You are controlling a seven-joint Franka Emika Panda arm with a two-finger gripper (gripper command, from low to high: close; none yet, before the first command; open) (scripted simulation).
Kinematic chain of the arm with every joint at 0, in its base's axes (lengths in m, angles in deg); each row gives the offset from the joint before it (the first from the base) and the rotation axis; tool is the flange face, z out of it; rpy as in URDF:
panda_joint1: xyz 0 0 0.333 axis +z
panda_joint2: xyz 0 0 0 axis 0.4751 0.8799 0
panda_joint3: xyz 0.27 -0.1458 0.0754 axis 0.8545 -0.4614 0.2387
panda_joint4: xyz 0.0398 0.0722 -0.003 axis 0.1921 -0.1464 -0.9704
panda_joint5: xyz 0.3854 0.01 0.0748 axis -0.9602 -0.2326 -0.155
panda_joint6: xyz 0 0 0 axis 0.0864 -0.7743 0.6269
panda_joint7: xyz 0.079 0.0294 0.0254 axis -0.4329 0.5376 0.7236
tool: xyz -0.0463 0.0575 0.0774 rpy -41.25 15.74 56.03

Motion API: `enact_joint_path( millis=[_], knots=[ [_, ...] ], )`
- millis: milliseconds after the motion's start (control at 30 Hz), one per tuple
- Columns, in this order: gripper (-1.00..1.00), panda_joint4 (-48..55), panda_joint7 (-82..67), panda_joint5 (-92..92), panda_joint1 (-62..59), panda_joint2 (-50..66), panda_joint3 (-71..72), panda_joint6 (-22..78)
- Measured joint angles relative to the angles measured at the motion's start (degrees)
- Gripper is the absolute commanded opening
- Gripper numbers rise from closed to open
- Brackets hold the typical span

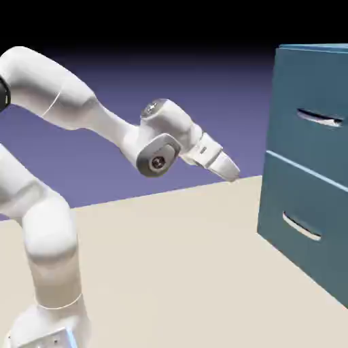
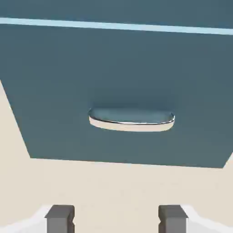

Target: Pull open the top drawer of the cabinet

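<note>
The teal-blue cabinet [image 1: 309,177] stands at the exterior view's right. Its top drawer [image 1: 312,88] carries a slim silver handle [image 1: 318,118]. My gripper [image 1: 231,171] hangs in the air well to the left of the cabinet, touching nothing, tilted down toward it at about the height of the seam between the two drawers. In the hand view the gripper [image 2: 116,220] is open, with only the table between its grey fingertips [image 2: 60,218]. That view is filled by the lower drawer front [image 2: 127,82] and its handle [image 2: 131,120]. The top drawer [image 2: 136,10] shows only as a strip above the pale seam.
The lower drawer's handle [image 1: 301,228] curves out from the front below the seam. The beige table [image 1: 177,272] stretches between the arm's base [image 1: 47,299] and the cabinet's foot.
</note>
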Motion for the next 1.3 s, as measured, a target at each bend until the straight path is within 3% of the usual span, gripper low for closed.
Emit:
enact_joint_path(
  millis=[1300],
  knots=[
    [0.00, 20.5, -97.2, 73.3, -36.7, 59.1, 52.8, 19.4]
  ],
)
